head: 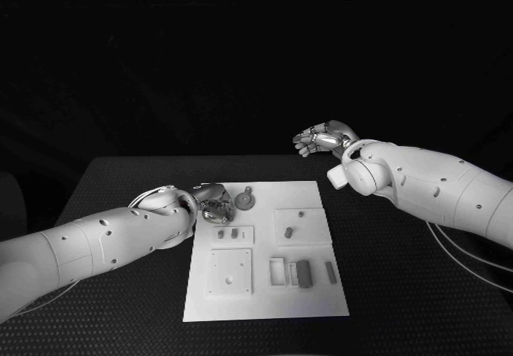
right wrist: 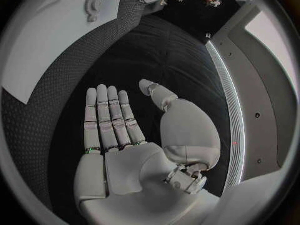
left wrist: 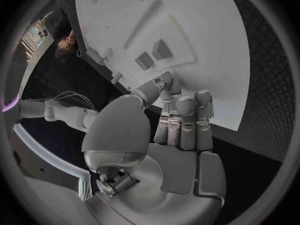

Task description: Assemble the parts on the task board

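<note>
Looking down from the head camera, the task board (head: 267,252) lies long-axis toward twelve o'clock in the middle of the counter (head: 128,178), with dark counter showing on all sides and the widest open stretch off at three o'clock. The left hand (head: 212,205) sits right at the board's ten o'clock corner, over its edge, just beside a round grey part (head: 247,199) whose small stem points to twelve. Lower down, two short parts (head: 229,234) stand in a raised plate, another (head: 288,232) in the plate beside it, and longer bars (head: 304,272) lie at five o'clock, their long axes running twelve to six.

The left wrist camera adds what the head view hides: the fingers (left wrist: 185,122) lie curled and close together, tips resting at the board's edge, thumb alongside, a part most likely gripped. Two small blocks stand just beyond the fingertips.

The right hand (head: 325,139) hangs at one o'clock, well apart from the board, above the counter's far edge. Its wrist camera shows a flat palm (right wrist: 134,145), fingers straight and slightly fanned, holding nothing, with bare counter beneath.
</note>
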